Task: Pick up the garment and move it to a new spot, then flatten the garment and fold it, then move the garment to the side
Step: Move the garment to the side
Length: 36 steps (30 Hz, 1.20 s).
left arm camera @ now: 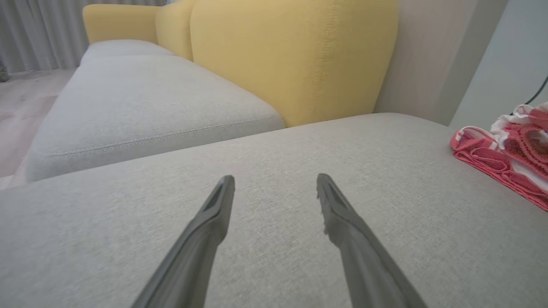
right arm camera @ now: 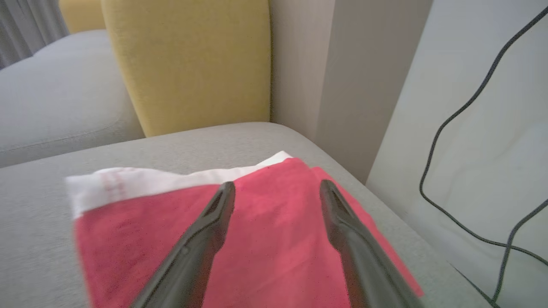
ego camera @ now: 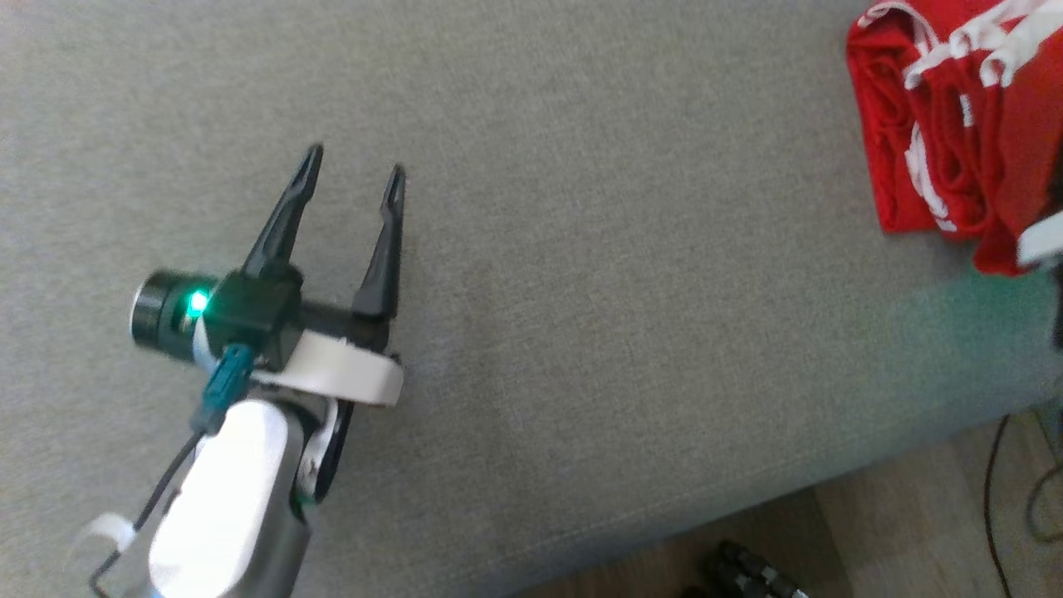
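The garment (ego camera: 955, 124) is seen at the far right of the grey sofa cushion (ego camera: 581, 249), gathered into a compact stack of red layers with white trim showing along the folds. In the right wrist view its top face is flat and smooth, a white band lies along its far edge, and its right side lies close to the cushion's rounded right edge. It is well apart from the left hand (ego camera: 355, 160).

The left hand is held over bare cushion at the near left, its two fingers spread apart and nothing between them. The right hand (right arm camera: 277, 184) is poised directly over the garment, its fingers likewise parted and no cloth caught between them; whether the fingertips touch the fabric cannot be told.

Since the garment already lies folded and off to one side, the last step, moving it to the side, is judged to be in hand or just about done. If the spot is accepted, the next move calls for the right hand to be lifted straight away from the cloth, so that no layer is snagged and the fold is not disturbed. If a further shift is wanted, the whole stack would have to be pinched through all its layers and slid or carried without being let open, with care taken at the cushion's edge.
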Motion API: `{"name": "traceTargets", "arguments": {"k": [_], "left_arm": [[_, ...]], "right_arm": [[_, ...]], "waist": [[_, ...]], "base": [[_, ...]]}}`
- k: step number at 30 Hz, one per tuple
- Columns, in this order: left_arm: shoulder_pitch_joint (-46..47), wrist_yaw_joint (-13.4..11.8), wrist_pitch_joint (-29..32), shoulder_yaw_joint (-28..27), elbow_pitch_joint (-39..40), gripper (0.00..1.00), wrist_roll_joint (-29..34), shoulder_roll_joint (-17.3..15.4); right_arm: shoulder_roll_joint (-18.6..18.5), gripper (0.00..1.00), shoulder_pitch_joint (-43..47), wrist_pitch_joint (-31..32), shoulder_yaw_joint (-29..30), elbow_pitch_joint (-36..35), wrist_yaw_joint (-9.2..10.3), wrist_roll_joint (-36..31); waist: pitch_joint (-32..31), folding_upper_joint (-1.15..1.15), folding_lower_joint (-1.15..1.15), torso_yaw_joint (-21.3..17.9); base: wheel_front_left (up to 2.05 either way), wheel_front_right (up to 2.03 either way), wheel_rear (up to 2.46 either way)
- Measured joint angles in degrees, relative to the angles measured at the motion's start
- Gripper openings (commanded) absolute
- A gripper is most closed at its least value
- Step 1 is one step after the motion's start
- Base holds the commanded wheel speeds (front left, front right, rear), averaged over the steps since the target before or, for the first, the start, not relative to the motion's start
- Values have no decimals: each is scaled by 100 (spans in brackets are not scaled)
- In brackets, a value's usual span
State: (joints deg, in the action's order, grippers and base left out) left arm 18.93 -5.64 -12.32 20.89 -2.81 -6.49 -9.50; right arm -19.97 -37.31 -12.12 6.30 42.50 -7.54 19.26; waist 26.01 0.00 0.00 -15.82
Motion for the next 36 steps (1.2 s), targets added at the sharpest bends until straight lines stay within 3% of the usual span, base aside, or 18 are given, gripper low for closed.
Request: {"name": "traceTargets", "arguments": {"k": [11,17,25,36], "left_arm": [[-817,-303,-140,-347,-19,100,-346,13],[-1284,-403,-148,-511,-25,100,-506,36],[-1869,-453,-189,-520,-22,100,-586,-3],[-2256,-497,-186,-519,-9,100,-664,-85]], "right_arm": [[870,100,1844,628,-136,-2841,0,-293],[1272,100,2689,1087,-274,-3865,0,-573],[1450,100,3421,1362,-393,-4500,0,-735],[1500,100,3888,1550,-597,-4644,0,-888]], "waist": [[-826,0,0,498],[-1292,0,-1,870],[-1875,0,-1,1213],[-2352,0,-1,1373]], "base": [[0,0,0],[0,0,0],[0,0,0],[0,0,0]]}}
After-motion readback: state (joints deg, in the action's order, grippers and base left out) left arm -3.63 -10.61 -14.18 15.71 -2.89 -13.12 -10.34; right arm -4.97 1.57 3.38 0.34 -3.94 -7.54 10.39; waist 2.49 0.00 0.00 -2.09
